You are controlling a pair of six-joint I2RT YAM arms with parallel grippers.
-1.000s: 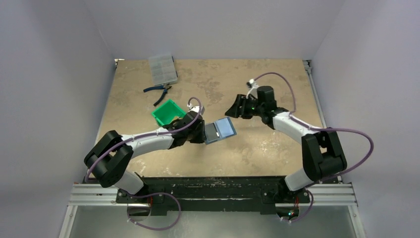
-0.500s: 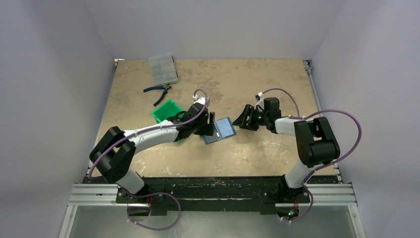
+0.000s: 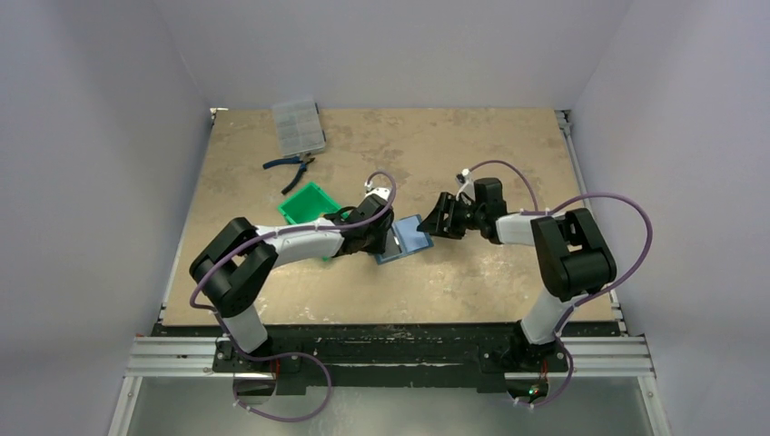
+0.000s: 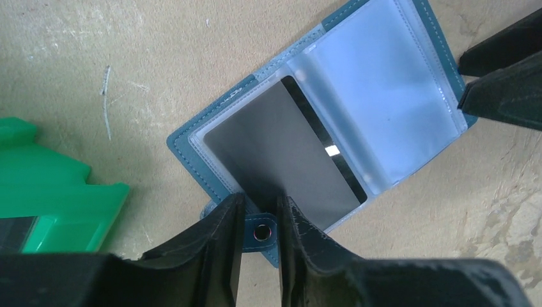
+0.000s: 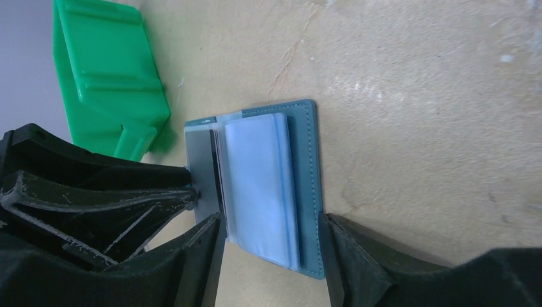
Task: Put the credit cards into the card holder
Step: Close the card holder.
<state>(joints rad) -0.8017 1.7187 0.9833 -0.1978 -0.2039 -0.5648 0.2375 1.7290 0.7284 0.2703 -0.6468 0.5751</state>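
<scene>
Teal card holder (image 5: 307, 192) — grey card (image 4: 275, 153), green tray (image 4: 51, 192).

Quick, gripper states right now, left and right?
Left gripper: open narrowly, tips at the card edge, gripping nothing.
Right gripper: open wide, astride the wallet end.

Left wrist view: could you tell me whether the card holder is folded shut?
No, the card holder lies open, clear pockets and a grey card showing.

White arms (image 3: 291, 243) w/ blk joints (image 3: 586, 263), purple cables (image 3: 626, 202), blk left tool (image 4: 260, 203).
</scene>
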